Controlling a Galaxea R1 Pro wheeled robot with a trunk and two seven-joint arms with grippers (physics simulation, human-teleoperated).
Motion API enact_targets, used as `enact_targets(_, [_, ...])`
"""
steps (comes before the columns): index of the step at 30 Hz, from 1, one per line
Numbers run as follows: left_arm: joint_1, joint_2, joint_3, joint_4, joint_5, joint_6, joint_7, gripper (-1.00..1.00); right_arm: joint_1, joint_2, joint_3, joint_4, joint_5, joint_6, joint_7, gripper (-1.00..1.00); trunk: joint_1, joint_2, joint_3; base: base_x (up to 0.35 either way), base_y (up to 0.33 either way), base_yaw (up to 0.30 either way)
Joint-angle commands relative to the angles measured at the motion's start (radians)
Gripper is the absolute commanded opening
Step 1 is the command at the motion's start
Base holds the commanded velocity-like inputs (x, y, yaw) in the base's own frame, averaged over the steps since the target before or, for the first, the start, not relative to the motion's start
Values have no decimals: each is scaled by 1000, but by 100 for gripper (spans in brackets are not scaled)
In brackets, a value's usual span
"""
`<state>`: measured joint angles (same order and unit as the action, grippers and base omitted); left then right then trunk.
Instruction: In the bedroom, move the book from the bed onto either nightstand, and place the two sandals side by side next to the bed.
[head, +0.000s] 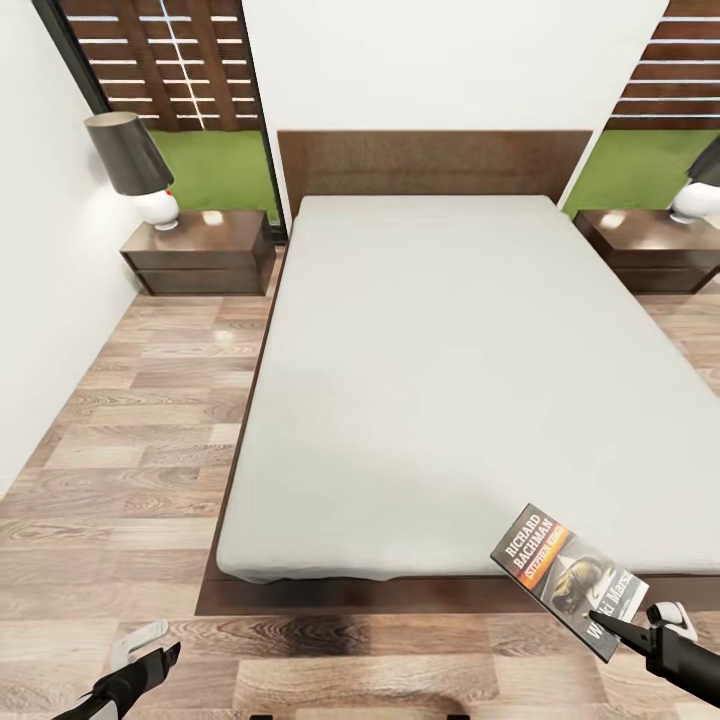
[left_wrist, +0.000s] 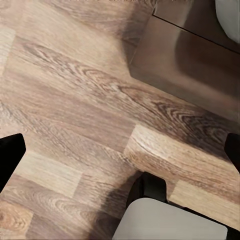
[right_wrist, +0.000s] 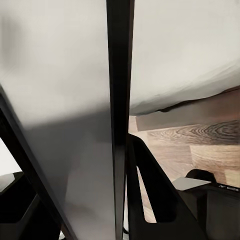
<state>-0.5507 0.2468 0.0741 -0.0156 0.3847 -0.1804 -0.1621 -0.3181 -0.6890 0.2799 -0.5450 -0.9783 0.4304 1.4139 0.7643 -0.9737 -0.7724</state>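
Observation:
The book (head: 568, 580), dark-covered with white lettering and an orange band, hangs tilted over the bed's foot edge. My right gripper (head: 607, 620) is shut on its lower edge. In the right wrist view the book (right_wrist: 119, 75) is edge-on between the black fingers (right_wrist: 150, 190), with the mattress (right_wrist: 185, 50) behind it. The bed (head: 440, 380) has a pale mattress on a dark wooden frame. A dark nightstand (head: 200, 255) stands to its left and another nightstand (head: 650, 250) to its right. My left gripper (head: 150, 645) hovers open over the floor, its fingertips (left_wrist: 10, 155) wide apart. The sandals are out of view.
Each nightstand carries a lamp, a dark-shaded lamp (head: 135, 165) at the left and a second lamp (head: 705, 180) at the right edge. Wood-plank floor (head: 130, 450) runs along the bed's left side and foot. A white wall closes the left. The bed frame's corner (left_wrist: 190, 60) is near my left hand.

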Motion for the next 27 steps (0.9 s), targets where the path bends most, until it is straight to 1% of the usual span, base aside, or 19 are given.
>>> enact_targets(1, [-1,0,7,2,2,-2,-7,100,-1,-1,7,1,-10,10,2,-100,-4,7,3,0,0,0])
enact_targets(27, [-1,1,8,2,2,-2,-7,100,-1,-1,7,0,-10,10,2,-100,-104,189,84,0,0,0])
